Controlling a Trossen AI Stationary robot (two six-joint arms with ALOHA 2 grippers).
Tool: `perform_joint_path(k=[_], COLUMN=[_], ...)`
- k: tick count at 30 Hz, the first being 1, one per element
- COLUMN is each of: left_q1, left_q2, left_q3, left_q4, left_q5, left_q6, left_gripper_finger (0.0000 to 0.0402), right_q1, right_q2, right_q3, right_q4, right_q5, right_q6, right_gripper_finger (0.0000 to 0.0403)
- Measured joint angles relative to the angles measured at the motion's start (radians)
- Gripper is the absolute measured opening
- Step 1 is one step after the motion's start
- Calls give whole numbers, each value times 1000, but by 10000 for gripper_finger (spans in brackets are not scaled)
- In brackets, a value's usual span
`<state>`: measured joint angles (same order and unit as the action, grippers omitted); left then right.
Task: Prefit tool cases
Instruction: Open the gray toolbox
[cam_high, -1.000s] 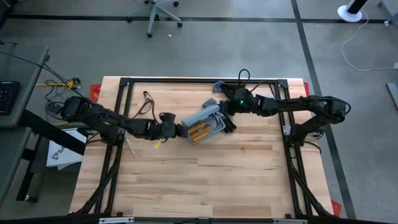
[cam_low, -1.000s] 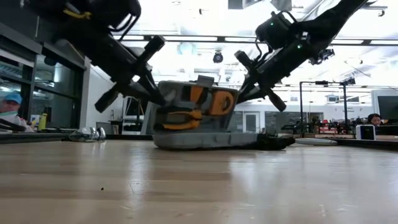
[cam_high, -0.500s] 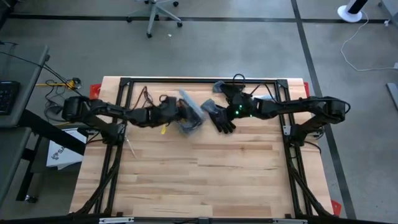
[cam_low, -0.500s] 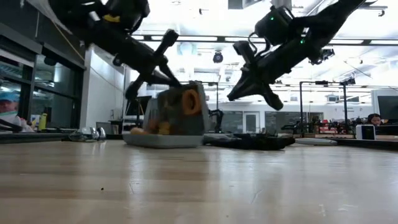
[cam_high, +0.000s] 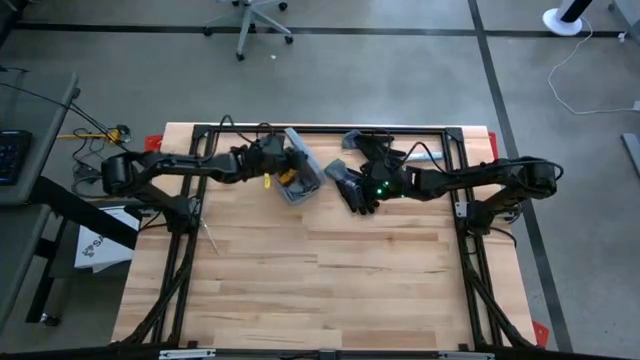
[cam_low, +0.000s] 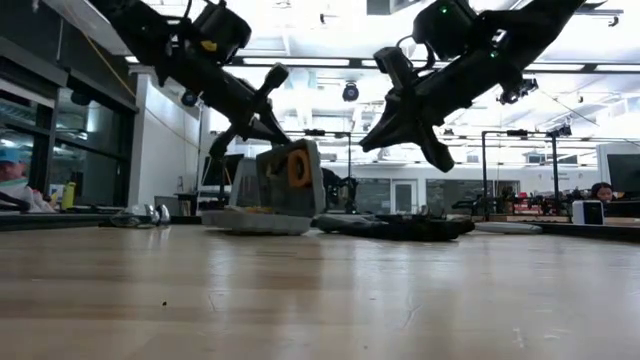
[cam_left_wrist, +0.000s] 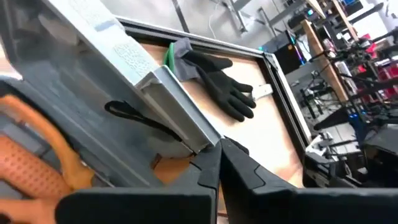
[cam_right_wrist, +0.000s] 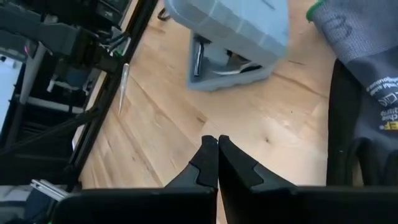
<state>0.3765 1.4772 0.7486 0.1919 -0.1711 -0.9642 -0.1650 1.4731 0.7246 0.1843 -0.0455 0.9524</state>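
Note:
The grey-blue tool case (cam_high: 300, 172) lies open near the table's far edge, left of centre. Its tray rests flat and its lid (cam_low: 285, 175) stands up, with orange tools inside (cam_left_wrist: 37, 162). My left gripper (cam_high: 278, 163) is shut at the lid's edge on the case's left side. My right gripper (cam_high: 352, 180) is shut and hangs in the air (cam_low: 366, 145) to the case's right, over the black-and-grey gloves (cam_high: 358, 190). It touches nothing. My left gripper (cam_left_wrist: 218, 146) meets the tool case at the end of the raised lid's rim (cam_left_wrist: 202, 138). It comes slanting down from the table's left (cam_low: 262, 138). The fingers look shut on that thin edge, but their own tips hide the exact place. The tray stays on the table.
Two gloves lie flat right of the case (cam_left_wrist: 217, 74), (cam_right_wrist: 367, 93). A thin metal tool (cam_high: 210, 237) lies near the left rail. A black frame (cam_high: 320, 129) borders the table. The near half of the wood (cam_high: 330, 290) is bare. A person (cam_low: 14, 172) sits beyond the left side.
My left gripper has moved toward the table's far edge. The open case has slid with it and turned about, from the table's middle to just left of centre. The case has come away from my right gripper, which stays over the gloves.

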Motion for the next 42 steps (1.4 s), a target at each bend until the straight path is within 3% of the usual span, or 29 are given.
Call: perform_joint_path(k=[8, 11, 16, 20, 24, 29, 35, 42], left_q1=[68, 77, 52, -3, -50, -34, 48, 22], left_q2=[124, 178, 167, 169, 106, 18, 25, -44], left_q3=[-2, 0, 41, 29, 35, 77, 187, 237], left_q4=[73, 7, 20, -34, -59, -127, -267, -429], left_q5=[108, 148, 221, 212, 108, 15, 66, 84], left_q6=[-6, 1, 52, 71, 138, 230, 323, 367], left_gripper_finger=[0, 0, 0, 0, 0, 0, 0, 0], right_q1=[36, 53, 69, 64, -7, -121, -253, -274], right_q2=[0, 0, 0, 0, 0, 5, 141, 410], right_q3=[0, 0, -2, -2, -2, 14, 218, 585], right_q4=[1, 1, 3, -2, -7, -36, -170, -412], right_q5=[16, 19, 38, 70, 98, 55, -40, -76], right_q6=[17, 20, 34, 20, 9, -33, -196, -433], right_gripper_finger=[0, 0, 0, 0, 0, 0, 0, 0])
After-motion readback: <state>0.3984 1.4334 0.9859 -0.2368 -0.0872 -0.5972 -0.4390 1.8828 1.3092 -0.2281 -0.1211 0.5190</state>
